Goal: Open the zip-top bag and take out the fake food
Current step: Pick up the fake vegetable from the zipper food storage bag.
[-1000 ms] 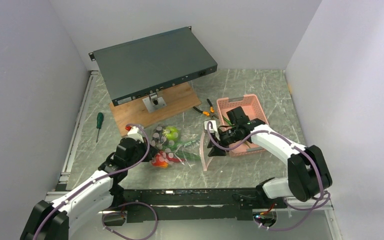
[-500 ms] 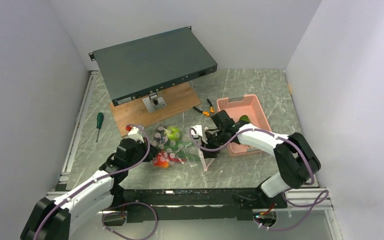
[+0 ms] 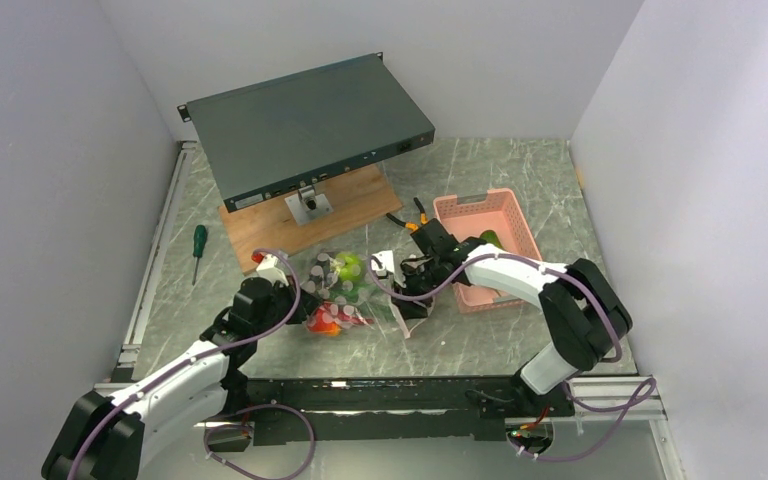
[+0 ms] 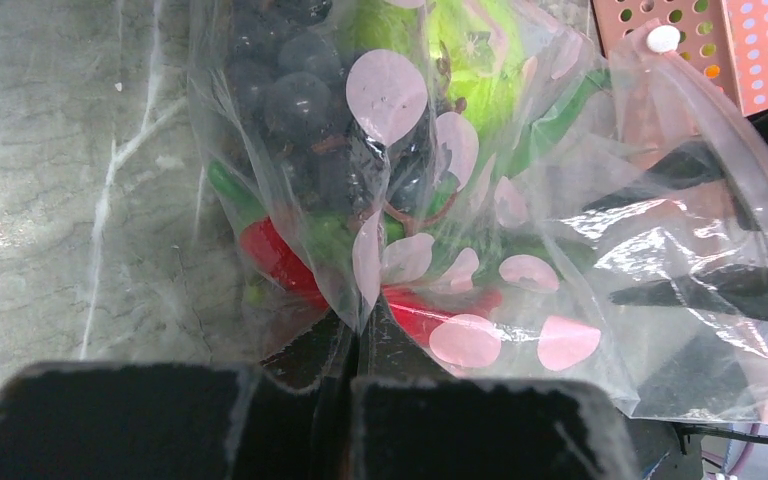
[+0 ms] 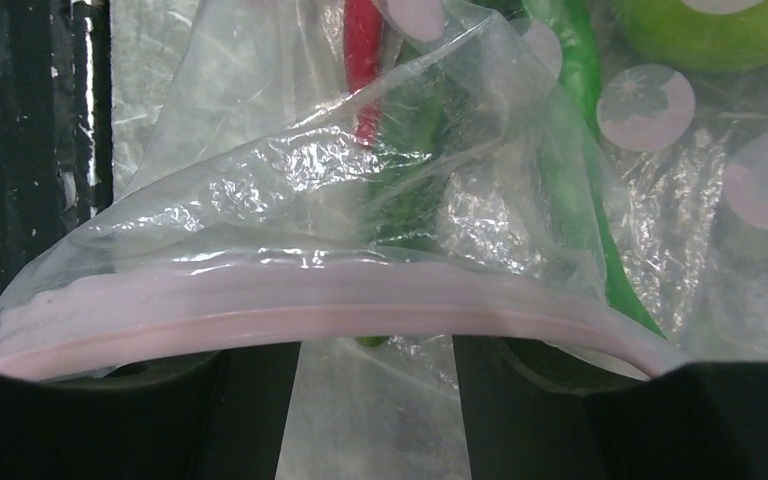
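- Bag, one, clear and printed with pink dots, lies on the marbled surface between two robot hands, in front of a wooden board and just left of one pink basket.
- Seen from above, its long axis runs left to right: the closed end points at the left hand, the pink zip rim at the right hand and the basket.
- Left hand, fingers pressed together, pinches a fold of film at the bag's closed end.
- Right hand, fingers spread, sits at the mouth end. The zip rim bows across over the fingers, with film showing in the gap between them. Whether either finger touches the rim cannot be told.
- Packed inside the bag are one green apple, one bunch of dark grapes, at least two red pieces and two long green pods, the pods stretching toward the mouth.
- One dark-green piece lies in the basket, apart from the bag.
- Behind the bag, one grey rack unit sits tilted over the board.
- One pair of orange-handled pliers lies between board and basket.
- One green-handled screwdriver lies well to the left, near the surface's edge.
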{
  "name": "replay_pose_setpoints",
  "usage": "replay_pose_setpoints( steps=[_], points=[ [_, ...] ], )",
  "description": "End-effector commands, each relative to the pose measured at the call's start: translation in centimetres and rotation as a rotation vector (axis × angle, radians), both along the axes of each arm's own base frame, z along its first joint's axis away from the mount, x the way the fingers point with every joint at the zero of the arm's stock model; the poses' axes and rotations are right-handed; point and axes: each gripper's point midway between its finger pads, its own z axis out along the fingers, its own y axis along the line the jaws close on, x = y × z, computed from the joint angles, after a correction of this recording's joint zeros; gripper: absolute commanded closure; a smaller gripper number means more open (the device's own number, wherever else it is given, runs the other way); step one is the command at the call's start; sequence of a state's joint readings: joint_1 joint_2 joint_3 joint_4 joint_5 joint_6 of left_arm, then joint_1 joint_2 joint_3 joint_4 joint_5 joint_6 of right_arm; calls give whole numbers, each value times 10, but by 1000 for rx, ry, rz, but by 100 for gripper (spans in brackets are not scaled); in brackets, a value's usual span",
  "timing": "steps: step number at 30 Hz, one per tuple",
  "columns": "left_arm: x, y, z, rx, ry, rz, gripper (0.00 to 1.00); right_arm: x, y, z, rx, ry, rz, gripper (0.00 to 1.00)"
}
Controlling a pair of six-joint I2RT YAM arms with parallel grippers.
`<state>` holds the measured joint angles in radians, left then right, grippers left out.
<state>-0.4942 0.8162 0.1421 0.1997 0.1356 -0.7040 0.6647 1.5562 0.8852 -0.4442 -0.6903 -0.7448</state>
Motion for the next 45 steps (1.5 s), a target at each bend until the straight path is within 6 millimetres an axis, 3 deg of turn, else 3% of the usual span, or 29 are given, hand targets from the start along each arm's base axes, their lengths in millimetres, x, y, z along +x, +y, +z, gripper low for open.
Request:
replay_pose_setpoints(
  steps=[1,12,18,23,26,35,45],
  points=[
    [-14,-2,-16,-5,66,-30,98,7,6,-3,-40,-1,-25,42],
    [-16,-2,-18,-11,72,-30,98,10,3,-30,-171,-46,-43,44],
    [-18,-1,-20,-11,73,-27,99,12,4,-37,-215,-66,-44,63],
    [-19,1,-22,2,74,-25,99,13,9,-20,-182,-71,-45,85],
    [-19,3,-22,15,72,-24,99,10,11,-6,-139,-68,-27,91],
    [-16,8,-18,52,63,-16,100,2,5,23,-112,-69,56,93],
    [-14,12,-11,72,54,1,100,10,-13,29,-131,-129,53,94]
  ],
)
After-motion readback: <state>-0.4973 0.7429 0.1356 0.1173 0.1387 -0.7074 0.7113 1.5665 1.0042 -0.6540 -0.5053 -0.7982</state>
